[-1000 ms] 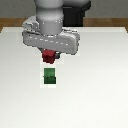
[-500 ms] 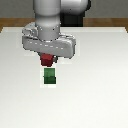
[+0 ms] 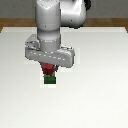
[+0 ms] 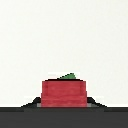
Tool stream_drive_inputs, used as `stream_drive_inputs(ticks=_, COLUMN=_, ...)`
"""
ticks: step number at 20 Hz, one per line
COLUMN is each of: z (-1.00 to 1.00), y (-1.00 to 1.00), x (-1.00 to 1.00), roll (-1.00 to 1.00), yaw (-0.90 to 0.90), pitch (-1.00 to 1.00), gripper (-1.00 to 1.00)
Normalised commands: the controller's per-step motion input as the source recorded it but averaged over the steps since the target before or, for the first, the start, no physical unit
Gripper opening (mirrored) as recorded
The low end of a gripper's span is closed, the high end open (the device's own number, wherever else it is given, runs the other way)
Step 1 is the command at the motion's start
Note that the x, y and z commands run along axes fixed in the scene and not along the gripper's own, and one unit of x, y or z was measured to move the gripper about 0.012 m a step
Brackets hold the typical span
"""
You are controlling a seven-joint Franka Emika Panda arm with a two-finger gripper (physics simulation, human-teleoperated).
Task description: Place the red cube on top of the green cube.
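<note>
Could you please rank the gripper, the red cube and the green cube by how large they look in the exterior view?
1. The gripper, by far the largest.
2. and 3. The red cube and the green cube: each shows only a small patch, the red one partly hidden by the gripper, so I would not rank them.

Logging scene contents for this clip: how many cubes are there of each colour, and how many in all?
Red cube: 1, between the fingers of the pincer, directly over the green one.
Green cube: 1, on the white table.
Total: 2 cubes.
</note>
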Motion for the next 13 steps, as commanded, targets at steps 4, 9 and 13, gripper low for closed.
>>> stream_drive_inputs(ticks=4, z=0.0, y=0.0, x=0.0, roll=0.0, yaw=0.0, pitch=0.0, gripper=1.0)
stream_drive_inputs(ticks=9, z=0.0, y=0.0, x=0.0, roll=0.0, yaw=0.0, pitch=0.0, gripper=1.0)
stream_drive_inputs(ticks=13, z=0.0, y=0.0, x=0.0, roll=0.0, yaw=0.0, pitch=0.0, gripper=1.0)
